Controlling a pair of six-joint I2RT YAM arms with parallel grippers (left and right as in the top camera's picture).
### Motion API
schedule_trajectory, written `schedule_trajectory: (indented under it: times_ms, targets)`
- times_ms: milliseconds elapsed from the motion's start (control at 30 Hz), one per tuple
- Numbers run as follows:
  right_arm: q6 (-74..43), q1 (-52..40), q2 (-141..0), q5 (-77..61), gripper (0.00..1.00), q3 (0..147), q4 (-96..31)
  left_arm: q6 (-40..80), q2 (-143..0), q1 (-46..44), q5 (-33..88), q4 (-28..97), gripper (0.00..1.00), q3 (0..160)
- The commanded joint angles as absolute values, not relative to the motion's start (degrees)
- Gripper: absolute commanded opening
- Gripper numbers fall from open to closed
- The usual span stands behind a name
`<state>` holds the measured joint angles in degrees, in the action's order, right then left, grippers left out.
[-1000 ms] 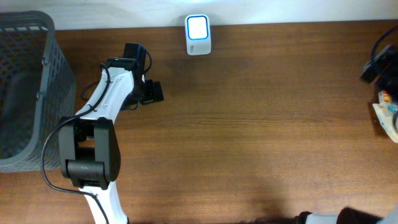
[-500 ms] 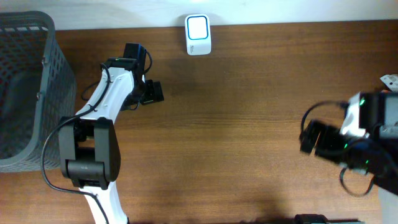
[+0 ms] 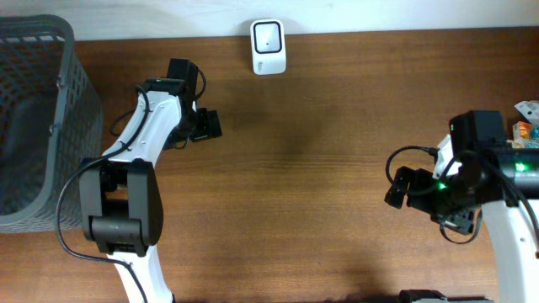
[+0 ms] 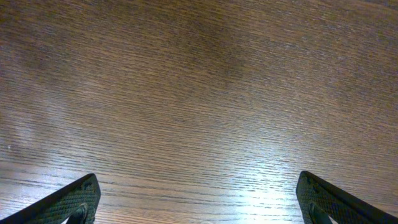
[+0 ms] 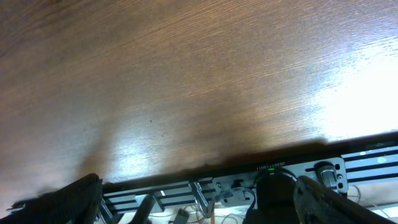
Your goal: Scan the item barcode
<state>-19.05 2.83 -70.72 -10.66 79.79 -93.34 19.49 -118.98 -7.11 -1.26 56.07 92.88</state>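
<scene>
The white barcode scanner stands at the table's far edge, its window facing up. An item, a small colourful packet, peeks out at the right edge, partly hidden behind my right arm. My left gripper hovers left of centre and is open; the left wrist view shows only bare wood between its fingertips. My right gripper is open over the table's right side, holding nothing. In the right wrist view its fingertips frame the table's front edge.
A grey mesh basket fills the left end of the table. Below the front edge runs a metal rail with cables and an arm mount.
The right arm has swung in from the right edge over the table and is still moving. The scanner's window has dimmed from bright white. The left arm has not moved.
</scene>
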Motion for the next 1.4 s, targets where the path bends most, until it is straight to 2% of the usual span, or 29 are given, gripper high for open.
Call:
schedule_trajectory:
  times_ms: [0, 133, 267, 433, 667, 933, 1133, 1367]
  targets:
    - [-18.9, 2.2, -70.8, -11.2, 0.98, 79.4, -92.1, 19.7, -118.3, -7.1, -0.8, 56.0, 0.99, 92.7]
    - [-18.8, 2.2, -71.0, -11.1, 0.98, 78.9, -91.1, 19.7, -118.3, -7.1, -0.8, 56.0, 0.99, 92.7]
    - [-18.2, 2.2, -68.4, -10.8, 0.98, 73.3, -84.3, 19.7, -118.3, -7.1, -0.8, 56.0, 0.99, 92.7]
    - [-18.2, 2.2, -56.9, -12.8, 0.98, 57.8, -68.5, 19.7, -118.3, -7.1, -0.8, 56.0, 0.99, 92.7]
    - [-15.2, 2.2, -33.8, -17.6, 0.99, 36.4, -42.3, 19.7, -118.3, -7.1, -0.8, 56.0, 0.99, 92.7]
    - [-13.7, 2.2, -19.3, -19.3, 0.99, 23.1, -23.2, 19.7, -118.3, -7.1, -0.8, 56.0, 0.99, 92.7]
    - [-13.7, 2.3, -4.3, -15.7, 0.98, 12.7, -14.6, 19.7, -118.3, -7.1, -0.8, 56.0, 0.99, 92.7]
    - [-13.7, 2.3, -0.2, -7.2, 0.98, 10.1, -11.4, 19.7, -118.3, -7.1, -0.8, 56.0, 0.99, 92.7]
